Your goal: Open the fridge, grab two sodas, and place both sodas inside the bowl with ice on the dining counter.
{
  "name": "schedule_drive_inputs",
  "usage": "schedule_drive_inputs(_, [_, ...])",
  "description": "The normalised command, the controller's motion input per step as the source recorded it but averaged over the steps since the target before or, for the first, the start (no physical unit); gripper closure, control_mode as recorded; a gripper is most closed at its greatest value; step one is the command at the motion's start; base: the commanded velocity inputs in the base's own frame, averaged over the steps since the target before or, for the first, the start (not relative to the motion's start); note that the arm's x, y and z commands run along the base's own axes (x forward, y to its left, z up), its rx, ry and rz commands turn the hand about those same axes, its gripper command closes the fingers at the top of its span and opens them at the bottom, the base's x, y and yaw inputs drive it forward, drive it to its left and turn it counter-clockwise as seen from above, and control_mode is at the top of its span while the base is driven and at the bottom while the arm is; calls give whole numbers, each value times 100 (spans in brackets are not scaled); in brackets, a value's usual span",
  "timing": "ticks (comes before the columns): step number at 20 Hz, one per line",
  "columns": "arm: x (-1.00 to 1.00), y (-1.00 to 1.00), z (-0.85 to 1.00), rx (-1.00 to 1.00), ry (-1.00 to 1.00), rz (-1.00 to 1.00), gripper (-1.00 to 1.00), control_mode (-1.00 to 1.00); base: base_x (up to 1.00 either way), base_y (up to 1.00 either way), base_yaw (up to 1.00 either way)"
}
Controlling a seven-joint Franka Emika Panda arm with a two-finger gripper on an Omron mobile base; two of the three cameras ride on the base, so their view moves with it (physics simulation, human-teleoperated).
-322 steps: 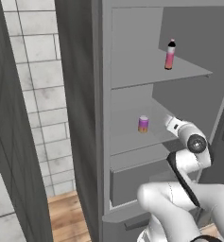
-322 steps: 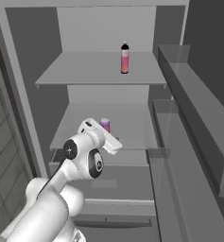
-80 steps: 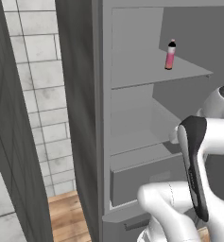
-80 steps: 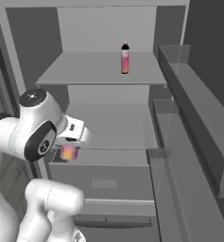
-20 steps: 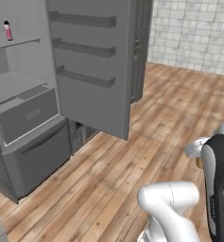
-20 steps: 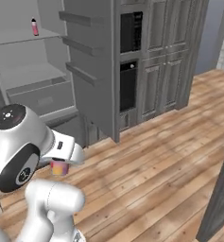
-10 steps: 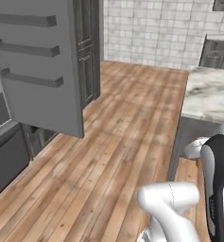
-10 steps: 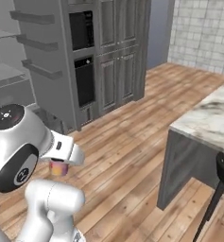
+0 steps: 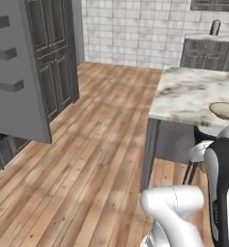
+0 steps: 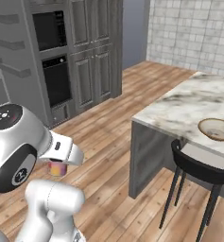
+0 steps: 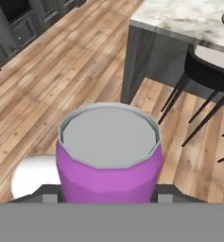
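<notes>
Purple can [image 11: 108, 153] sat upright in the gripper [image 10: 58, 166], jaws clamped on its sides, grey lid facing the hand camera. In the right base view the can [image 10: 57, 167] hung just under the white hand, low and close to the arm, over the wood floor [image 10: 108, 142]. Fingertips were visible on either side of the can in the hand view.

Bowl [image 10: 218, 129] stood on the marble counter [image 10: 189, 104], near its right end, tan rim, pale inside. Left base view showed the same bowl [image 9: 225, 110] at the counter [image 9: 188, 91] edge nearest the arm. Can and bowl were well apart, with floor and the counter's corner between them.

Black stool [image 10: 198, 170] was just beside the counter, below the bowl. Fridge door [image 9: 14, 72] stood open at the left, with shelf rails showing. Dark cabinets [image 10: 85, 52] and a wall oven [image 10: 52, 33] lined the far wall.
</notes>
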Motion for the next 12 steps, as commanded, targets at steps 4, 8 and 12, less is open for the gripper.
schedule_drive_inputs(4, [0,0,0,0,0,0,100,100,12,-82,-17])
schedule_drive_inputs(8, [0,0,0,0,0,0,100,100,24,-55,-30])
schedule_drive_inputs(12, [0,0,0,0,0,0,100,100,22,-51,-34])
